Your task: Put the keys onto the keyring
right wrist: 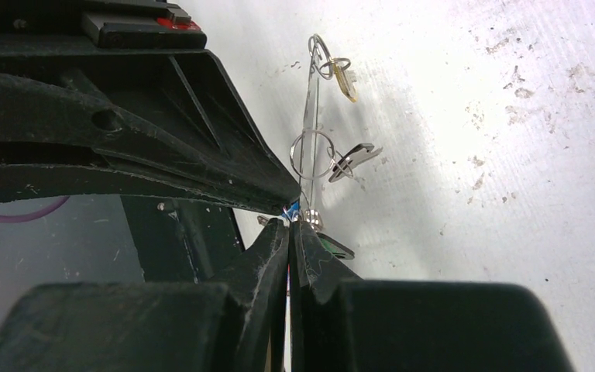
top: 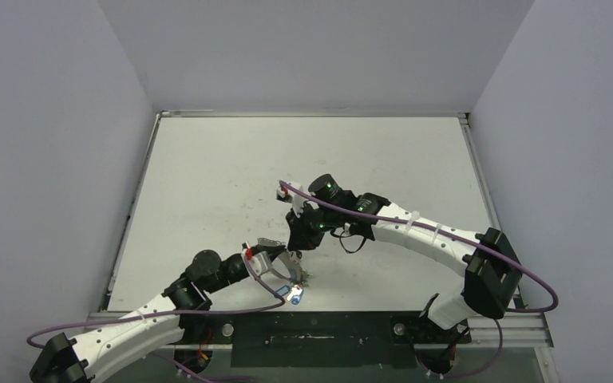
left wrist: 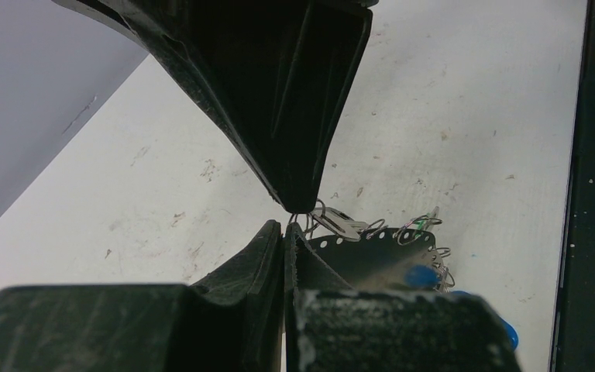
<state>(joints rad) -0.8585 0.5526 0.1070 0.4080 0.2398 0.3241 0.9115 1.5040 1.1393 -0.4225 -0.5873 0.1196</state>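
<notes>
**Item: the keyring (right wrist: 308,116).** A flat metal plate with holes along its edge. In the right wrist view it starts at the fingertips of the right gripper (right wrist: 289,227) and runs straight out ahead of them over the white table (right wrist: 511,155).
- A yellowish key (right wrist: 346,81) sits at the far end of the plate.
- A dark-headed key (right wrist: 354,157) sits about halfway along.
- Each is linked to the plate by a small split ring (right wrist: 312,153), and both lie to the right of the plate as that gripper sees it.
- Blue and green specks show right at the fingertips. From this view I cannot tell what they belong to.

**Other keys.** In the left wrist view a cluster lies just beyond the left gripper (left wrist: 285,231), to the right of its fingertips.
- Visible in it are a silver key (left wrist: 339,223), a blue head (left wrist: 421,275) and the keyring's dark flat plate (left wrist: 368,249) with holes along its edge.
- Several small rings are mixed in among them.

**Grippers.** Both are nearly closed, pads with only a slight gap.
- Their tips meet nose to nose at the plate.
- In the left wrist view the right tip comes down from above onto the left tip.
- I cannot tell whether either one actually has the plate clamped between its pads.

**Overhead.** The two tips meet close to the table's near edge. The blue-headed keys hang above the table just on the near side of the left gripper.
</notes>
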